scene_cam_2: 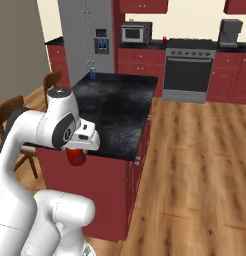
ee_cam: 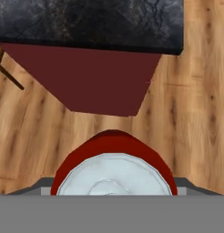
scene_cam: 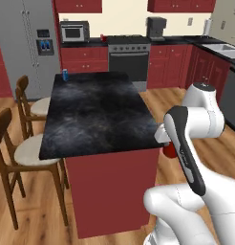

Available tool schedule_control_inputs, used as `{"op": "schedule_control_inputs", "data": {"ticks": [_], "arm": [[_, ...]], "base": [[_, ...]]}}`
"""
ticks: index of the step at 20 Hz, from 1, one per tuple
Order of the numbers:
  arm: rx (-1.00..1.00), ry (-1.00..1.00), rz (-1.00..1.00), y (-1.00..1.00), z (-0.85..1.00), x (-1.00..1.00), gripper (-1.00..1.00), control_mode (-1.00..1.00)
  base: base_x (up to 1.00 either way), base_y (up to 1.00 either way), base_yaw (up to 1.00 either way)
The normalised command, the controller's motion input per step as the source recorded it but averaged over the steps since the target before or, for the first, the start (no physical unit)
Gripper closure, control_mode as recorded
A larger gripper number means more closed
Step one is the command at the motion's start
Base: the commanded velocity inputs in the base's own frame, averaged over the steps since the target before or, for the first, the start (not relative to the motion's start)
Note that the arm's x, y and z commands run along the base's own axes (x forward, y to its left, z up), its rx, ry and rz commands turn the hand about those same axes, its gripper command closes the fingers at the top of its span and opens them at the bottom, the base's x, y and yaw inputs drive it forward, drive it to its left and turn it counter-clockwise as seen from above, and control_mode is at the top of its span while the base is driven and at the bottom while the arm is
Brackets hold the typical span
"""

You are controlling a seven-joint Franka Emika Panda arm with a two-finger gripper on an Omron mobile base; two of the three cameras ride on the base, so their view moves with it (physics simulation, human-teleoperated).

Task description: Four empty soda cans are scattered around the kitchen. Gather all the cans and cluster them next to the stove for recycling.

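The gripper (scene_cam_2: pixel 75 150) is holding a red soda can (scene_cam_2: pixel 75 156) from above, its jaws closed on the can's sides just under the silver top. In the hand view that can (ee_cam: pixel 113 150) is sitting right below the camera, upright, with wooden floor (ee_cam: pixel 196 118) underneath it rather than countertop. The arm is carrying it in the air just off the near edge of the island counter (scene_cam: pixel 95 115), close to the island's near right corner, in front of the dark red island panel (scene_cam: pixel 110 191).

The stove (scene_cam: pixel 129 60) is standing well apart, against the far wall beyond the island, with a small red can (scene_cam: pixel 103 37) already resting on the black counter just to its left, near the microwave (scene_cam: pixel 74 32). A blue and white can (scene_cam: pixel 65 74) is standing at the far left corner of the island top, beside the two wooden stools (scene_cam: pixel 24 143).

Judging from this, the robot is transporting one can and has most of the gathering left to do. The main risk is the long carry: a slip would be dropping the can onto the floor, where it could be rolling out of reach. Driving round the island with the arm low could also be knocking the can against the island's edge or corner. Setting it down carelessly near the stove could be toppling the can already waiting there.
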Motion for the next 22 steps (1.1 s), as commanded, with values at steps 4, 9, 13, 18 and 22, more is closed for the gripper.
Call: {"op": "schedule_control_inputs", "data": {"ticks": [4,9,13,18,22], "arm": [[0.00,0.00,0.00,0.00,0.00,0.00,1.00,1.00],[0.00,0.00,0.00,0.00,0.00,0.00,1.00,1.00],[0.00,0.00,0.00,0.00,0.00,0.00,1.00,1.00],[0.00,0.00,0.00,0.00,0.00,0.00,1.00,1.00],[0.00,0.00,0.00,0.00,0.00,0.00,1.00,1.00]], "base": [[0.00,-0.64,0.00],[0.00,-0.64,0.00],[0.10,-0.59,0.00],[0.25,-0.60,0.00],[0.37,-0.57,0.00]]}}
